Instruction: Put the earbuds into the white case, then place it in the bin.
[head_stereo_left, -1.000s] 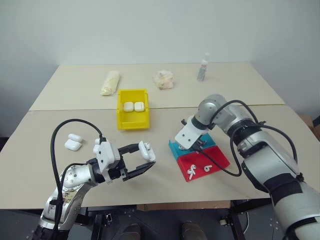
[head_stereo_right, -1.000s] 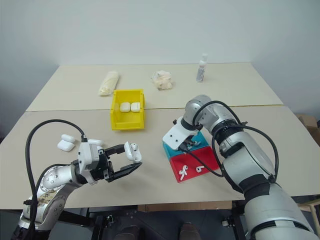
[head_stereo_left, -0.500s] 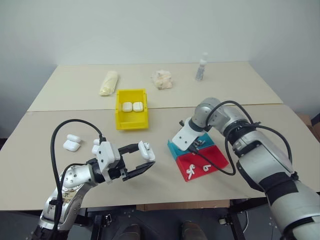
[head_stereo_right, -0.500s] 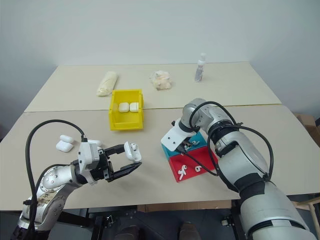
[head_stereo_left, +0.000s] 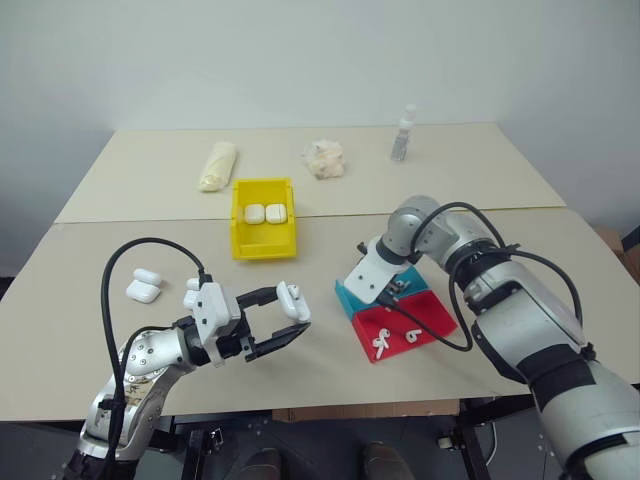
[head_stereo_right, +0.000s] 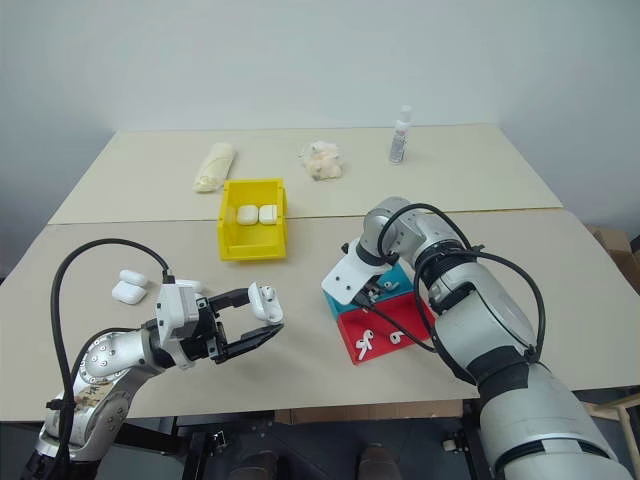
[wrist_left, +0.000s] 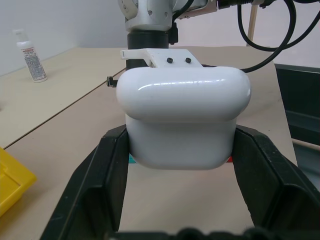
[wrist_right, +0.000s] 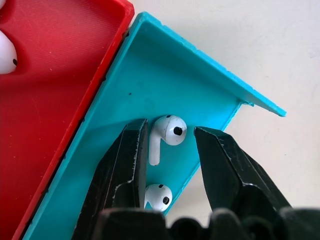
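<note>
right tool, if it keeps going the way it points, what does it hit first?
Most likely the earbud lying in the blue tray: it sits between the right tool's open fingers. Just past it is the tray floor. Depth to the earbud is unclear.

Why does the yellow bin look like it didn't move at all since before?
No, it hasn't moved. The yellow bin sits at the same spot against the table seam as earlier, with two white cases inside.

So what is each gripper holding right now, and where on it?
Left gripper clamps the white case by its lower body sides. Right gripper holds nothing; open jaws straddle an earbud.
</note>
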